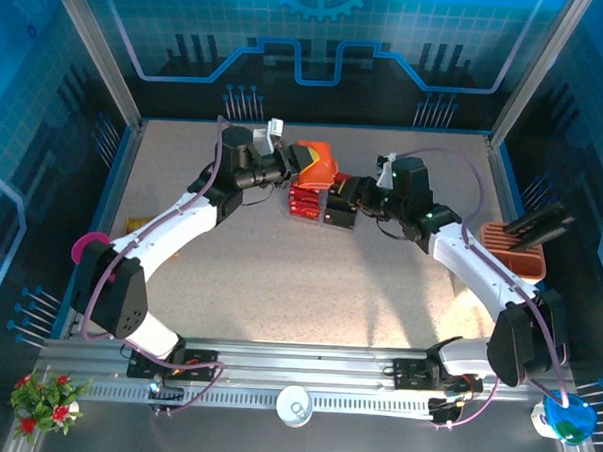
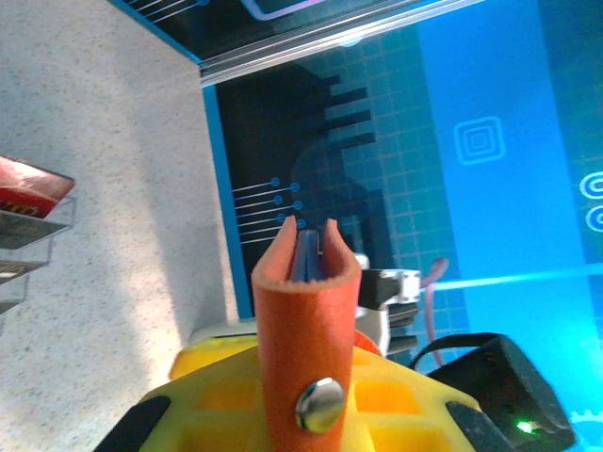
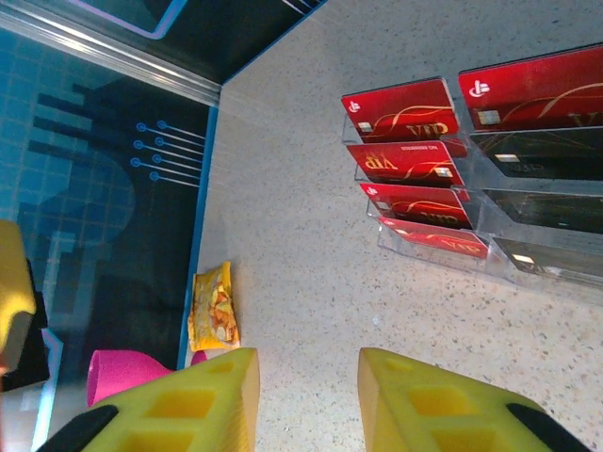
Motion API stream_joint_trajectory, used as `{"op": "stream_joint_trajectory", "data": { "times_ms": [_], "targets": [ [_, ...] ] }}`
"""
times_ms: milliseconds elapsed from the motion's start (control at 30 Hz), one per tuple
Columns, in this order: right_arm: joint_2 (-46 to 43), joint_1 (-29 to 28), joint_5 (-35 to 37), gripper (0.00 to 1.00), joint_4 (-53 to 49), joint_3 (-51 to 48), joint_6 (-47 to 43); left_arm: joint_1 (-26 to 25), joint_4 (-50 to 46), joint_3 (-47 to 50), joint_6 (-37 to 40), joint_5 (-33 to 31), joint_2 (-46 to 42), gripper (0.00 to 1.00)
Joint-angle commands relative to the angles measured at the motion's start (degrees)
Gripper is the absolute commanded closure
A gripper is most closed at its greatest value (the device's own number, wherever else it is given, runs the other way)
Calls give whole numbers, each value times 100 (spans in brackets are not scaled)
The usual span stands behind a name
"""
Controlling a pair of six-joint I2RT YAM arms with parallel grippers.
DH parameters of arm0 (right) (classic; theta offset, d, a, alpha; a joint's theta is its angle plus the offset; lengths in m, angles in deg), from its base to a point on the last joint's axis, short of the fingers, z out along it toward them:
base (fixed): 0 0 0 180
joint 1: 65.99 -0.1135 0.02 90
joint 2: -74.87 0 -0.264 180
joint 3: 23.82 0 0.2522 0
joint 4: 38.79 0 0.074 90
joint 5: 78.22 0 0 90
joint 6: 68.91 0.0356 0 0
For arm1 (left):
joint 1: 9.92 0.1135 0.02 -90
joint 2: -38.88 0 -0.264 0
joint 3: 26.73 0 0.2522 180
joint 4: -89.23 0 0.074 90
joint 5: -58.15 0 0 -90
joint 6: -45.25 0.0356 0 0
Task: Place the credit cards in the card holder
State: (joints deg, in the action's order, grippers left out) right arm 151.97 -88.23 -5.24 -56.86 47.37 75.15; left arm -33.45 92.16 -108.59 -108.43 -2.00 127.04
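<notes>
Inside a blue-panelled enclosure [image 1: 309, 46], over the far middle of a speckled grey table [image 1: 279, 285], a two-armed robot sets about filing cards. The left gripper [image 1: 287, 165] is clamped fully onto the orange-red card holder [image 2: 306, 330]. It holds the holder off the surface just far of the clear plastic tray [image 3: 429, 252], pinched beside its metal snap [image 2: 320, 405], lips barely parted. The right gripper [image 3: 309, 395] hangs beside the tray, its yellow fingers partly spread with nothing between them. In the tray, red credit cards [image 3: 405, 108] lie stepped in the left column and dark credit cards [image 3: 542, 151] in the right.

The trouble likely lies in the fit. The holder's mouth looks like a narrow slit, so a card brought in slightly tilted could catch on a lip and buckle or drop. Gripped at one end only, the soft holder may swivel or slide when pushed. The cards are thin, slick and overlapping, so the fingers could lift two at once or skid one off the tray. The two wrists also work close enough to knock each other.

The tabletop is matt and pale, with a bright patch of light near the right. A peach slotted stand [image 1: 511, 250] sits at its right edge, a snack packet [image 3: 212, 306] at its left, and artificial flowers [image 1: 44, 395] by the near rail
</notes>
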Motion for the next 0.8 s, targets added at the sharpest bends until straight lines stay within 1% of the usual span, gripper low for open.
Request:
{"op": "stream_joint_trajectory", "data": {
  "times_ms": [0,100,133,167,267,367,400,533,633,700,767],
  "targets": [
    [-172,87,-377,65,937,-100,500,-38,639,77,-384,141,46,100],
    [-253,106,-453,64,1207,-110,637,-38,764,136,-496,110,48,100],
    [-319,106,-443,61,1240,-107,641,-37,766,147,-498,99,43,100],
    [-397,110,-422,58,1207,-79,607,-38,752,163,-491,90,26,100],
    [-653,74,-256,41,811,105,301,-44,735,192,-481,70,26,100],
    [-697,-20,-44,29,162,506,-155,-54,683,209,-465,68,39,100],
    [-655,-40,-5,27,34,616,-255,-60,680,210,-463,79,36,100],
    [-305,-91,36,26,-234,1066,-426,-88,681,193,-439,98,60,100],
    [7,-137,63,27,-338,1345,-502,-108,669,174,-437,114,70,100],
    [157,-151,74,32,-377,1460,-550,-114,669,175,-433,112,71,100],
    [226,-140,141,39,-400,1481,-576,-116,659,172,-435,110,74,100]
  ]
}}
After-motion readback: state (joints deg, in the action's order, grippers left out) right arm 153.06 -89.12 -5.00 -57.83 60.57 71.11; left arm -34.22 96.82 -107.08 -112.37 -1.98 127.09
